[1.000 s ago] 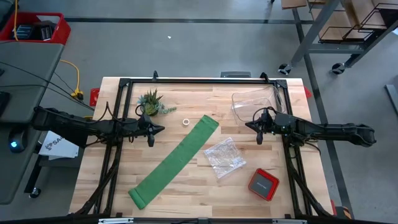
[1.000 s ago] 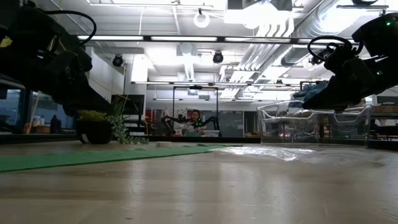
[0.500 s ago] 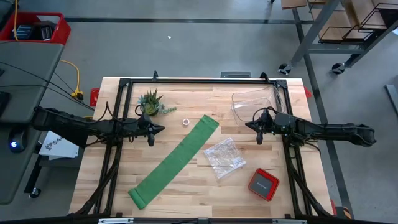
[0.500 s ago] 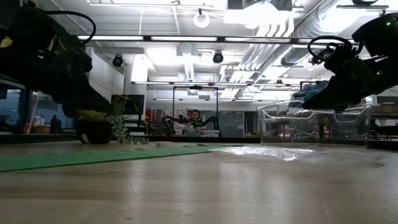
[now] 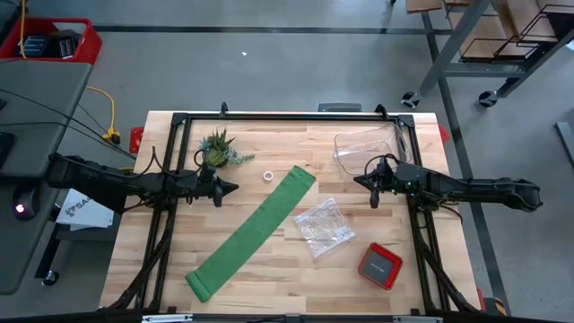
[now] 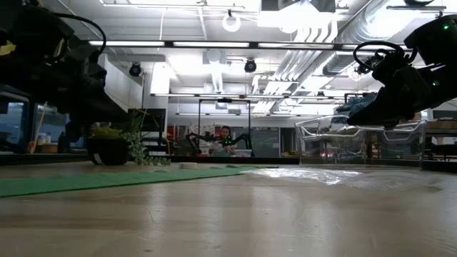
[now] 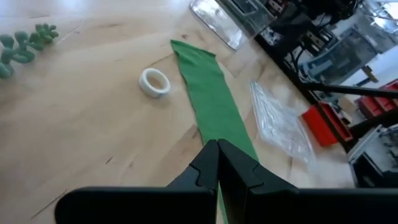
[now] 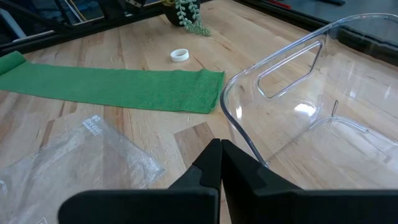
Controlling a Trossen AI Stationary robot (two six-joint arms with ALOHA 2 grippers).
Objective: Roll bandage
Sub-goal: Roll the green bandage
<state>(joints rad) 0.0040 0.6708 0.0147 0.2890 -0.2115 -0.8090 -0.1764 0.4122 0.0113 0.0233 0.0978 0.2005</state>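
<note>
Left gripper (image 7: 217, 163) shifted slightly, shut, empty, beside bandage (image 7: 212, 99).

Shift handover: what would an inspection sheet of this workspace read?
Surface: wooden table, black frame.
Job's things: bandage flat, unrolled, diagonal.
Clutter: tape ring, plant, plastic bag, red box, clear bin.
Grippers: left pincer shut, beside bandage; right pincer shut, by bin.
Cables: yellow cable on floor, left.
Surroundings: red crate, person far behind.
</note>
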